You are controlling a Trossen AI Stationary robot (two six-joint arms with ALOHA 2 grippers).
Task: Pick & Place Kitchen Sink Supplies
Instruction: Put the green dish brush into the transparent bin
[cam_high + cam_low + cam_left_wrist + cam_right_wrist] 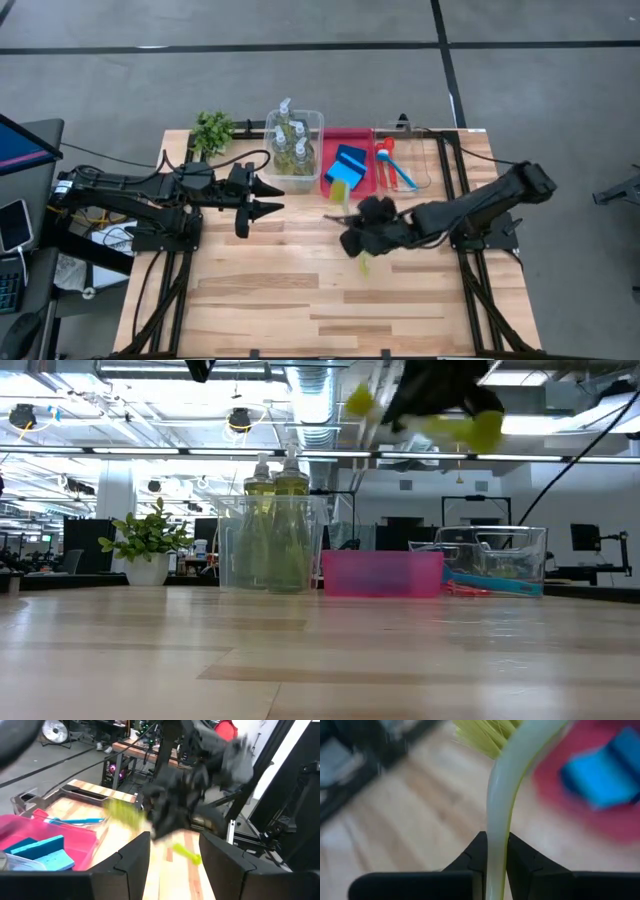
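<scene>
At centre of the high view, the right gripper (352,232) carries a yellow-green brush (496,815) above the wooden surface (300,300), fingers clamped on its slim handle, so it should stay level toward the clear brush tub (425,160); left fingers (135,857) idle, parted.

Bright overhead lighting; the moving right pincer (200,795) smears into blur.
</scene>
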